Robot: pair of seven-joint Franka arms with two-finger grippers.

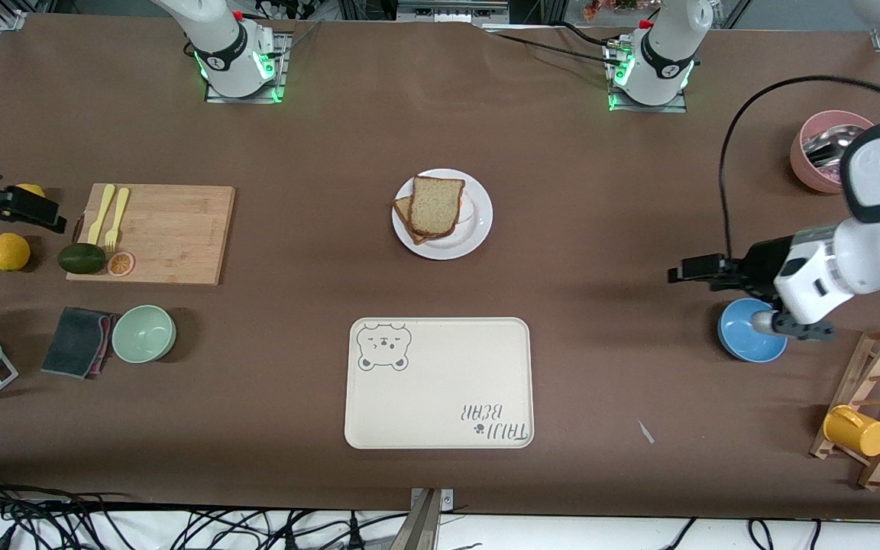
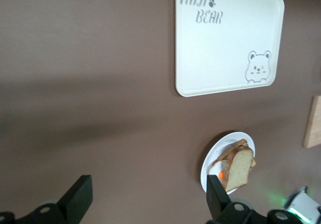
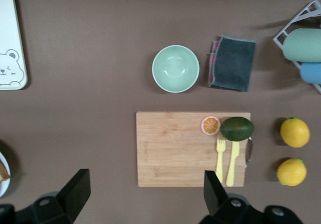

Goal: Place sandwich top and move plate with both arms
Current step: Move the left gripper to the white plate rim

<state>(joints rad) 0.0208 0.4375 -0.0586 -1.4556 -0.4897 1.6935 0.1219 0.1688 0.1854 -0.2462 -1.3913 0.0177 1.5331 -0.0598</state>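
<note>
Sandwich top lies on lower slice on plate, mid-worktop, farther from front camera than bear tray. Left pincer over bare worktop, right pincer over cutting board; both spread, empty.

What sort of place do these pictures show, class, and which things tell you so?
Probably a robotics lab staged as a kitchen table: two bolted-down arms, cables along the table edge, and tableware such as the plate with its bread, a cutting board and a cream tray.
</note>
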